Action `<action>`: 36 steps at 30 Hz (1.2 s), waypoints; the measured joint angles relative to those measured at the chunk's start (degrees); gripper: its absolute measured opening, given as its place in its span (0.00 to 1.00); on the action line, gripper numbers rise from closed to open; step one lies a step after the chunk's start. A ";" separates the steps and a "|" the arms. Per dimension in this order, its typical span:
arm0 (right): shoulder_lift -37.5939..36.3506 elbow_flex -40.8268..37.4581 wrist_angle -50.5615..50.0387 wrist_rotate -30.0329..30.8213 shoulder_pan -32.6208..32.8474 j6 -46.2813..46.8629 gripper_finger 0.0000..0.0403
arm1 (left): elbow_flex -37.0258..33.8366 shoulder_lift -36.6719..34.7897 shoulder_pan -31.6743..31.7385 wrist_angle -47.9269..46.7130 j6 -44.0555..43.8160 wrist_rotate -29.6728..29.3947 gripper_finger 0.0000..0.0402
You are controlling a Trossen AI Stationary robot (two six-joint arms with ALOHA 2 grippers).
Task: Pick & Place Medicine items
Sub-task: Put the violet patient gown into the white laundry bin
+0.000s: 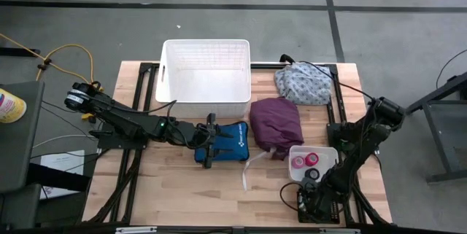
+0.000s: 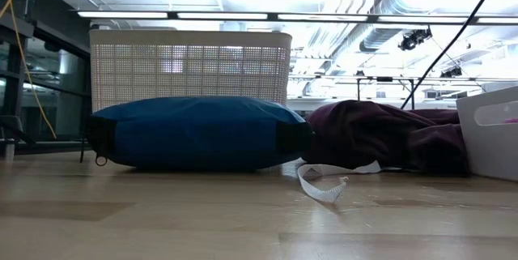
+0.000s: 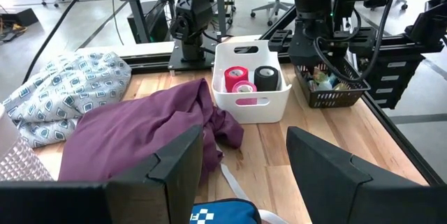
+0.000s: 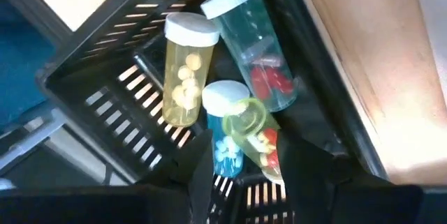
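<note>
Table: I'm running a pale wooden bench (image 1: 182,197) with both arms over it.
Large bin: a white slatted plastic basket (image 1: 206,73) sits right beside my left claw, empty as far as I can see.
Cloths: a purple fabric bundle (image 1: 276,121) and a grey patterned cloth bundle (image 1: 303,84) lie ahead of the left claw, toward the right arm.
Pouch: the blue zip pouch (image 1: 230,145) lies directly under the left claw.
Left claw: my left gripper (image 1: 208,149) hovers over the pouch with its jaws half open and nothing between them.
White tub: a small white plastic tub (image 1: 312,162) just beside my right claw holds the pink, red and black bandage rolls (image 3: 244,84).
Black tray: a black wire-mesh tray (image 4: 126,63) sits right under the right claw.
Right claw: my right gripper (image 4: 244,175) is down in the tray with its jaws narrowly parted around a cluster of vials; I cannot tell whether it grips one.
Vials: white-capped clear pill vials (image 4: 185,67), yellowish, teal and greenish, lie touching, directly in front of the fingertips.
Risk: I judge the crowding could make me pinch two vials or snag the mesh, and round plastic may squirt sideways.
</note>
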 joint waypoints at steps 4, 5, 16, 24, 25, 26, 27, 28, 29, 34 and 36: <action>-1.73 0.00 -0.03 -2.85 -1.71 -2.81 0.35 | 0.00 0.00 0.00 0.00 0.00 0.00 0.50; -2.33 0.00 -0.09 -3.13 -2.21 -3.43 0.35 | 0.00 0.00 0.00 -0.02 0.00 0.00 0.50; -9.02 0.00 -0.31 -3.57 -7.91 -10.78 0.34 | 0.00 0.00 0.01 -0.01 0.00 -0.02 0.50; -9.78 0.00 0.45 -0.62 -8.78 -12.26 0.34 | 0.00 0.00 0.02 -0.53 -0.09 -0.18 0.50; -9.78 0.00 1.03 -0.34 -8.78 -12.26 0.34 | 0.00 0.00 0.02 -0.67 -0.35 -0.55 0.50; -9.78 0.00 1.65 0.49 -8.79 -12.27 0.34 | 0.00 -0.07 0.00 -1.04 -0.57 -0.94 0.50; -9.78 0.00 2.27 1.17 -9.05 -12.31 0.34 | 0.00 -0.20 -0.02 -1.70 -0.72 -1.38 0.50; -9.78 0.00 2.83 1.18 -9.75 -12.79 0.34 | 0.00 -0.41 -0.11 -2.30 -0.72 -1.72 0.50; -9.78 0.00 3.67 1.18 -10.58 -13.86 0.34 | 0.00 -0.74 -0.21 -3.10 -0.76 -1.88 0.50; -9.78 0.00 7.52 -0.39 -16.48 -22.85 0.34 | 0.00 -3.20 -0.35 -7.09 -2.02 -1.84 0.50; -9.78 0.00 8.75 -1.79 -19.65 -27.47 0.34 | 0.00 -4.44 -0.32 -8.97 -2.90 -1.86 0.50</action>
